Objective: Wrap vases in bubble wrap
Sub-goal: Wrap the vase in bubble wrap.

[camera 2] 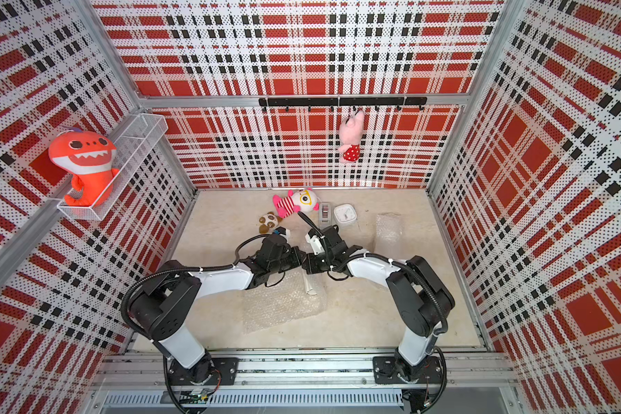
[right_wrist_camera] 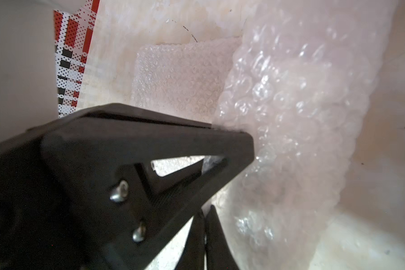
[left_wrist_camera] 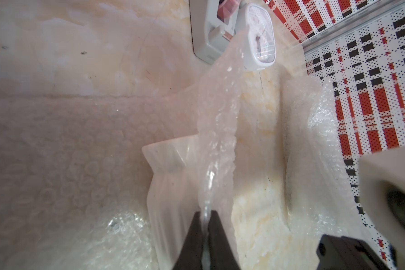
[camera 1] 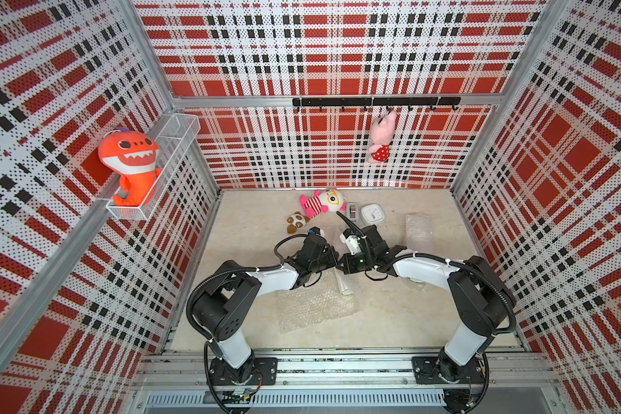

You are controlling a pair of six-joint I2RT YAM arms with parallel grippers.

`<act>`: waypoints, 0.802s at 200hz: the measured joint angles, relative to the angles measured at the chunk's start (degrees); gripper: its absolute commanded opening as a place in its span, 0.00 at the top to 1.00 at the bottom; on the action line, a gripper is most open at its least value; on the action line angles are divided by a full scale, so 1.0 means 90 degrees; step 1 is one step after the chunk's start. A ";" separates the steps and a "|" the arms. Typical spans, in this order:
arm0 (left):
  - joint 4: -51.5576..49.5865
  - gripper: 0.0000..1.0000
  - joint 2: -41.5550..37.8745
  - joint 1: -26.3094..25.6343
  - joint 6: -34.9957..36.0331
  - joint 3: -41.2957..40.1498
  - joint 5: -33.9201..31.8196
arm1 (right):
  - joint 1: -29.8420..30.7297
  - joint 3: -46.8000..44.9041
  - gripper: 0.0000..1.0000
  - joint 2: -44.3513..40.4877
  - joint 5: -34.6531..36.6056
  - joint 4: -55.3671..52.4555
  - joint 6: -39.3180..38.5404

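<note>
Gripping left fingers (left_wrist_camera: 194,236): closed on a raised fold of bubble wrap (left_wrist_camera: 216,131), with the film pinched between their tips.
Right fingers (right_wrist_camera: 216,236): closed together and meeting the left ones over the sheet. I cannot tell whether any film is caught between them.
Vase (camera 1: 345,285): lies on its side on the bubble wrap, nearer the arm bases than the clock (camera 1: 372,214). The raised fold runs along it, and its scalloped mouth sticks out bare.
Sheet: spreads flat on the counter (camera 1: 251,222) from under the vase, on the side away from the clock.
Bubble-wrap bundle (camera 1: 418,229): rolled up just beside the clock, on the clock's side away from the wire basket. What it holds cannot be made out.
Wire basket (camera 1: 174,138): hangs on the side wall, well apart from the clock. An orange shark plush (camera 1: 131,161) sits in it.
Hook rail (camera 1: 373,101): runs along the back wall above the clock, with a pink plush (camera 1: 382,138) hanging from one hook.
Tape dispenser (camera 1: 352,211): stands just beside the clock, on its basket side.
Striped doll (camera 1: 319,204) and small brown plush (camera 1: 296,222): lie on the counter beyond the dispenser from the clock.
</note>
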 measured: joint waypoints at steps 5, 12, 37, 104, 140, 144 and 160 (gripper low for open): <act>0.0027 0.96 0.0000 0.0010 -0.0002 -0.0027 0.0012 | 0.0000 0.0000 0.84 -0.0036 0.0007 -0.0019 0.0019; 0.0063 0.97 0.0000 0.0017 -0.0002 -0.0066 0.0022 | 0.0002 0.0000 0.80 -0.0100 0.0007 -0.0063 0.0000; 0.0092 1.00 0.0000 0.0080 0.0019 -0.0192 0.0046 | 0.0002 -0.0114 0.70 -0.0529 -0.0005 -0.0221 0.0034; 0.0415 1.00 -0.0015 0.0228 0.0029 -0.0505 0.0056 | 0.0277 -0.1037 0.87 -0.1576 -0.0236 -0.0367 0.0437; 0.0508 1.00 -0.0027 0.0228 0.0024 -0.0578 0.0046 | 0.1064 -0.1212 0.89 -0.1503 -0.0056 -0.0505 0.0636; 0.0515 1.00 -0.0036 0.0228 0.0022 -0.0590 0.0041 | 0.1132 -0.1212 0.89 -0.1472 -0.0027 -0.0510 0.0641; 0.0534 1.00 -0.0058 0.0228 0.0017 -0.0639 0.0019 | 0.1362 -0.1222 0.89 -0.1324 0.0175 -0.0595 0.0627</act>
